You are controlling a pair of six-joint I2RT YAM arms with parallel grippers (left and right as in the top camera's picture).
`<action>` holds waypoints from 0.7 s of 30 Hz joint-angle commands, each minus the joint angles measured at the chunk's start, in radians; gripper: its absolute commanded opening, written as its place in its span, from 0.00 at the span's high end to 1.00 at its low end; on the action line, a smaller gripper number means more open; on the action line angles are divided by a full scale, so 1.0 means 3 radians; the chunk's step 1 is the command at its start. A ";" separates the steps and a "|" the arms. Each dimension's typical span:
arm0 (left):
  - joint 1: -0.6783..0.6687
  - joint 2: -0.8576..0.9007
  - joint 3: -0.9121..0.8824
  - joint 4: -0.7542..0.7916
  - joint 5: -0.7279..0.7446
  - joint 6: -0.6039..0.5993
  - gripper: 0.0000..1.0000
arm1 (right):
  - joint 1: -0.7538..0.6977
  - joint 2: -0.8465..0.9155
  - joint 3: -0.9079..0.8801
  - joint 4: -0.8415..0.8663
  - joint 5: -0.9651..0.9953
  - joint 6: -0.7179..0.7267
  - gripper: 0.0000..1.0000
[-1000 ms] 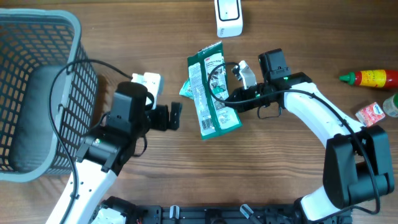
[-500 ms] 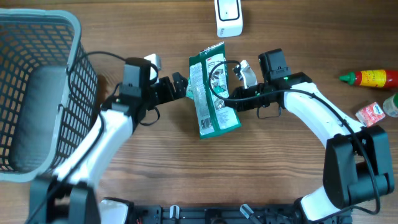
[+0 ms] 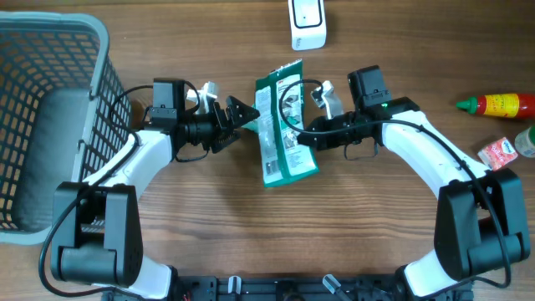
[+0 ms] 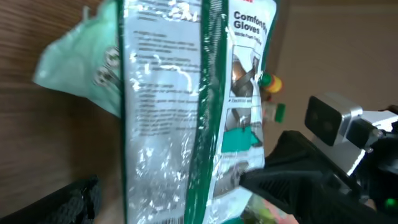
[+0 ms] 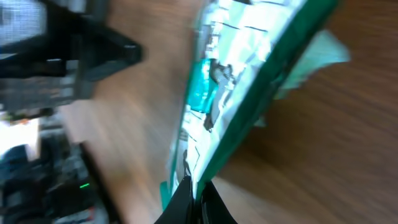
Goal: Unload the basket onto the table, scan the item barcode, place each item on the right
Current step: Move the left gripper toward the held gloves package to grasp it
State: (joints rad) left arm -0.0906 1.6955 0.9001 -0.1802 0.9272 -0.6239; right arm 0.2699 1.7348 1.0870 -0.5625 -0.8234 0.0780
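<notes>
Obs. The green packet of Comfort Gloves (image 3: 280, 125) is hanging mid-bench, a little toward the far edge. It looks lifted clear of the wood and tipped partly onto its long edge. The right gripper (image 3: 303, 134) is pinching the packet's right-hand margin, fingers clamped down narrow on the film; the right wrist view is showing the same pinch on the green seam.

Obs. The left gripper (image 3: 238, 124) is standing just beside the packet's left edge with its fingers spread wide and holding nothing. I cannot tell whether a fingertip is touching the film. In the left wrist view the packet is filling the frame, print and clear window facing that camera. I am not making out a barcode on either face; glare and blur are hiding the fine print.

Obs. The white scanner (image 3: 307, 23) is lying at the far edge of the bench, apart from the packet. The wire basket (image 3: 79, 33) is taking up the left end. A red sauce bottle (image 3: 500, 104) and a small red carton (image 3: 501, 153) are sitting by the right edge.

Step in hand, as I am judging it: presenting and orienting the packet, not scanning it.

Next move calls for: the left fingers closing on the free edge to steady or turn the packet. The barcode face then needs finding and squaring flat toward the scanner.
</notes>
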 commanded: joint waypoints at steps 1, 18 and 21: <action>0.0006 0.0032 -0.0003 -0.0028 0.0202 -0.0045 0.00 | -0.0036 0.0028 -0.0001 0.0011 -0.0795 0.0015 0.96; 0.0004 0.0557 -0.0003 0.0045 0.0291 -0.0173 0.00 | -0.0343 0.0028 -0.0001 -0.0034 -0.1166 0.0098 0.96; 0.0004 0.0557 -0.0003 0.0256 0.0370 -0.0323 0.00 | -0.0343 0.0028 -0.0001 -0.0036 -0.1306 0.0098 0.96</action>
State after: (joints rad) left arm -0.0906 1.8553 0.9001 -0.1555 0.9871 -0.6598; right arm 0.1669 1.7348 1.0870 -0.5743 -1.1084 0.1055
